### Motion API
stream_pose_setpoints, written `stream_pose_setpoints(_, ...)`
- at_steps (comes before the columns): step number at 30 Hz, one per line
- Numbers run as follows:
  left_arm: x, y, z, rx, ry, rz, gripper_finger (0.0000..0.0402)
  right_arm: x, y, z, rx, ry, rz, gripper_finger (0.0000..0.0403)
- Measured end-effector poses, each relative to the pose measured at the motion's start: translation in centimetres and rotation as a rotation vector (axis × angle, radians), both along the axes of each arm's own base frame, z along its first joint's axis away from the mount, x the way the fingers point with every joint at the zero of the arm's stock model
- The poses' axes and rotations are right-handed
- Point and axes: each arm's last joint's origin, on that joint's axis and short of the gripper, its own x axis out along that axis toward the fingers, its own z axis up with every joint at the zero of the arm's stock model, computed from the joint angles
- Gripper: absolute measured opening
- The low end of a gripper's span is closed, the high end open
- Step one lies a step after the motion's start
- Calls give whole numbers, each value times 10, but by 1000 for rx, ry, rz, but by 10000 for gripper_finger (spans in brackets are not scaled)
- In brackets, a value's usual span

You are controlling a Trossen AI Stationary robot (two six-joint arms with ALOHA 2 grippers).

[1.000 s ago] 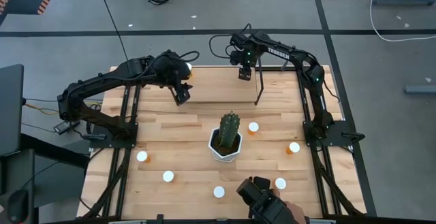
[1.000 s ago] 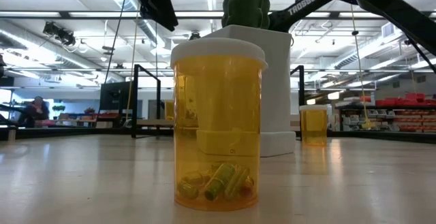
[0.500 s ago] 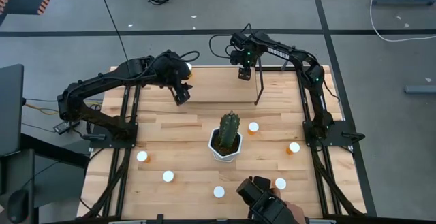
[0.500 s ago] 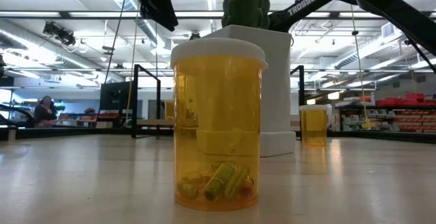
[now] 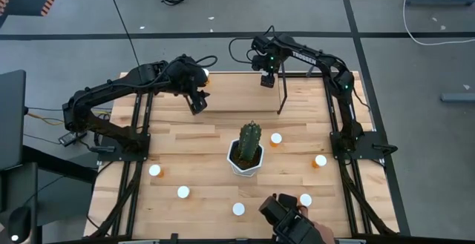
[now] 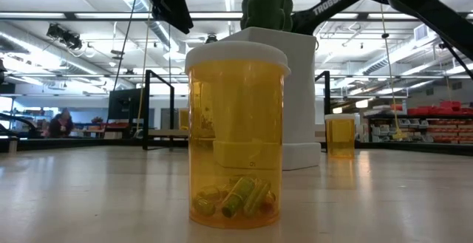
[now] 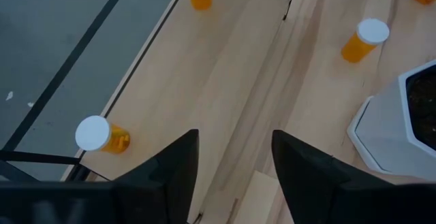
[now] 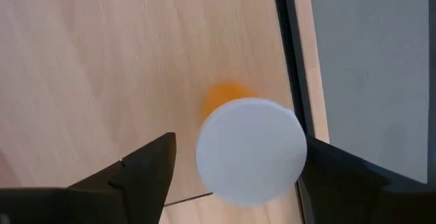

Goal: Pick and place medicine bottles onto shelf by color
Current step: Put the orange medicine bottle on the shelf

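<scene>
Behind the worktop the low view shows a big hall with ceiling lamps, racks and a person far at the left edge of the frame.

The medicine bottles should handle easily, I judge: light, stiff plastic, smooth and a little slippery, round, so they can roll or tip if pushed at the cap. The best place to take hold is across the orange body just under the cap, with the fingers on two opposite sides.

Each bottle is translucent orange with a round white cap. The nearest bottle, at the centre of the low view, holds some small yellow-green pieces at its bottom. In the high view white caps stand around the cactus pot: one just right of it, one further right, and several in the lower part of the frame, for example and.

The right gripper is in the upper middle of the high view, above the shelf. Its fingers stand on both sides of one bottle with a gap, so it is open and not gripping.

The left gripper hangs over the upper left of the worktop, fingers apart and empty; another bottle lies near the edge below it.
</scene>
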Motion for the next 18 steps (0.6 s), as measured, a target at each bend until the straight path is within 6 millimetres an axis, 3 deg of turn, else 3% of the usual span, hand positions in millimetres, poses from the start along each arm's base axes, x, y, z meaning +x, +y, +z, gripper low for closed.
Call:
stream_pose_setpoints(7,0,0,0,3,2,-4,201,-4,5,16,-26,-22,-17,319)
stream_pose_setpoints(18,0,0,0,0,9,-4,201,-21,25,74,-115,-160,-70,322)
